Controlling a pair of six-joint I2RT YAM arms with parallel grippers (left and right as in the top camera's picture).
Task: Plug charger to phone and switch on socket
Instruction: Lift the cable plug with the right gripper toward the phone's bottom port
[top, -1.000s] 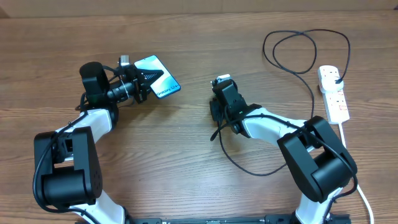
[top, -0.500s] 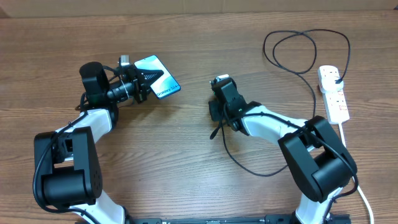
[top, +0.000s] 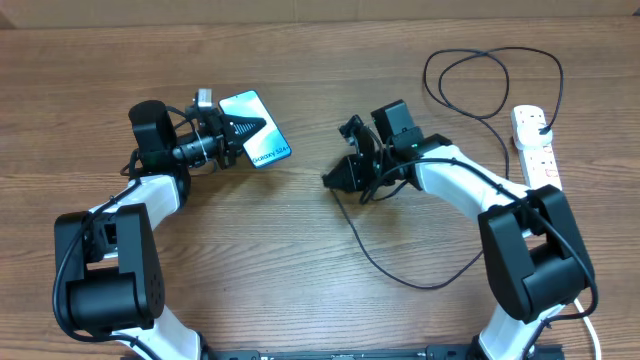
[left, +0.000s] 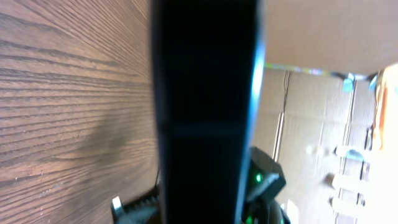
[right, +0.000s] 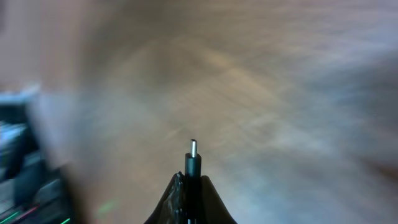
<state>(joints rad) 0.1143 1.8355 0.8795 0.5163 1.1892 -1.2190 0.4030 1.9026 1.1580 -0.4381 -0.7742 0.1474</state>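
Left arm (top: 152, 192), right arm (top: 455, 180) clad in white shells, black joints; left gripper (top: 258, 125), right gripper (top: 328, 181) finished black.

Brown wood-grain worktop (top: 300, 300), grain running left to right. Carries a small white socket (top: 535, 150) near the right edge, lying flat, long side pointing toward and away from the arm bases, red-orange switches facing up. From the socket's near end, a thick white cord (top: 586, 318) trailing toward the front edge. Plugged into the socket's far end, the white plug of the charger (top: 425, 284). Just left of the socket, thin black cable spread in a wide loop on the wood. Farther left and nearer than the socket, a long shallow curve of the same cable, then lifting off the surface.
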